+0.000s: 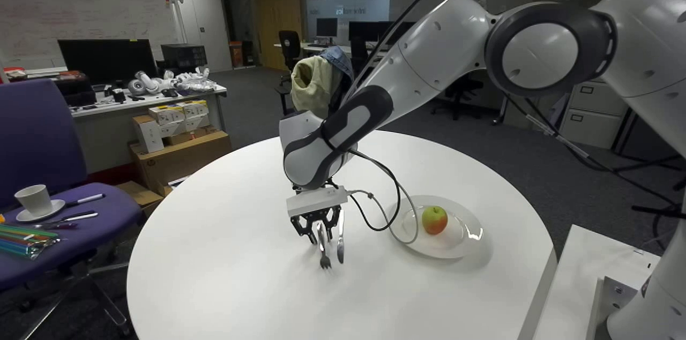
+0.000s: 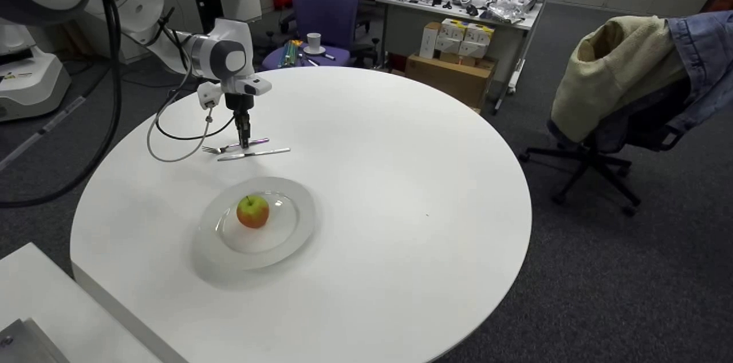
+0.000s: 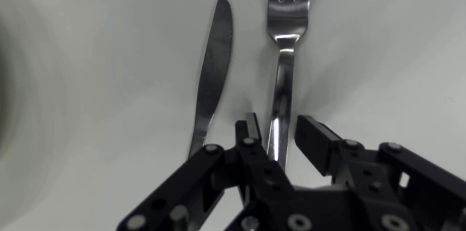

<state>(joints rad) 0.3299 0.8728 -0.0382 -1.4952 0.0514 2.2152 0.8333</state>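
closest in, we find the gripper with its fingers parted, one on each side of the fork's handle; the wrist view shows us slim gaps there, but the fingers are closing to grasp it. the fork lies on the round white bench, and just beside it, outside the fingers, lies the knife, its blade tip pointing the same way as the tines. above them the wrist points straight down, so the gripper hangs upright with its fingertips close to the bench top; whether they touch it, we cannot tell. from there we follow the arm: in an exterior view the forearm slopes up to a bent elbow, and the rest drops toward a base beside the bench. near the knife sits a plate with a red-and-green apple on it. farther off, a purple chair carries a white cup. past it, we make out what looks like a round hp logo on a cardboard box, with cartons stacked on top whose print is too small for us. at the back, a whiteboard bears faint handwriting we cannot decipher, and a glass panel carries lettering that seems to say "informatics" more than once.
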